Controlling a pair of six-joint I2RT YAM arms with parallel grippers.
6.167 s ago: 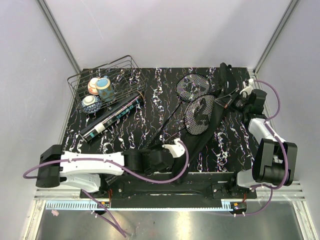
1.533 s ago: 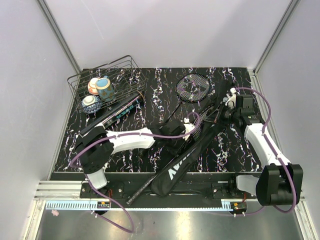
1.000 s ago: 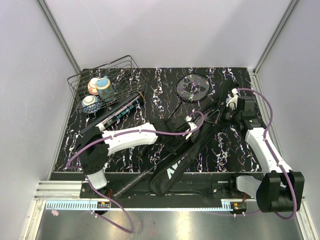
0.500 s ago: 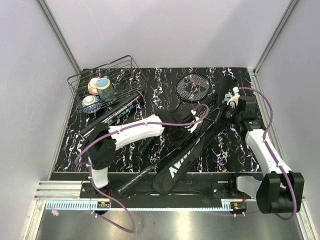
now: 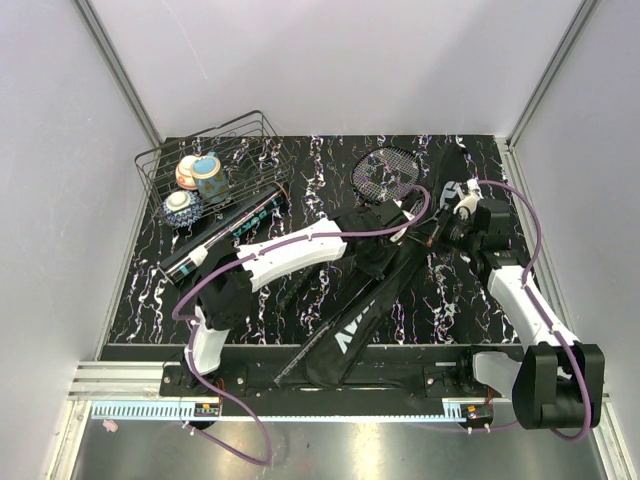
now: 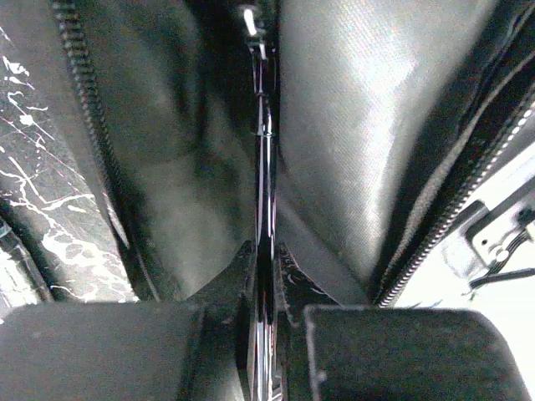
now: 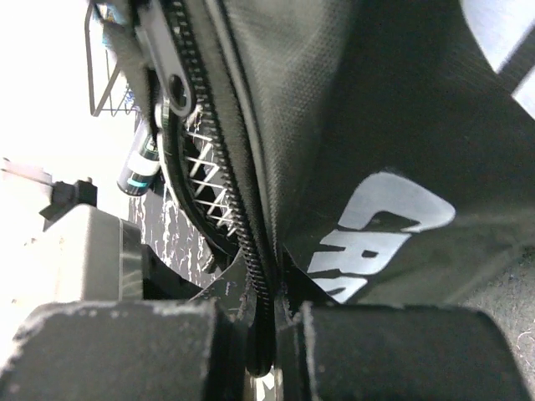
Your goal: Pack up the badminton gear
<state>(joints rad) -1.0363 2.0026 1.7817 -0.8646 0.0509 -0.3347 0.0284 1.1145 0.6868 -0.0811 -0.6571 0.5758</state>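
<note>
Here, at the far left of the black marbled table (image 5: 310,165), a wire basket (image 5: 250,140) is sitting with two small patterned bowls (image 5: 210,172) and a blue mug inside it. Just in front of it a long black tube (image 5: 228,232) is lying at a slant, its far end close beside the basket's near right corner.

Further right, the left arm (image 5: 290,255) is stretching diagonally from its base to the middle of the table. The left gripper (image 6: 264,255) is pressing its fingers narrowly together around the thin black shaft of a racket (image 6: 264,150). In the left wrist view that shaft is running straight ahead into the open mouth of the bag (image 5: 345,335), with the bag's zipper teeth (image 6: 84,92) flanking it on both sides.

The bag, white lettering showing on its black cloth, is lying diagonally from the near edge at the centre up toward the far right, its near end hanging over the table's edge. A second racket (image 5: 383,174) is resting with its strung oval head flat on the table just left of the bag's far end.

At the right, the right gripper (image 7: 266,309) is pinching the bag's zippered edge between nearly closed fingers, with racket strings showing just behind that edge.
</note>
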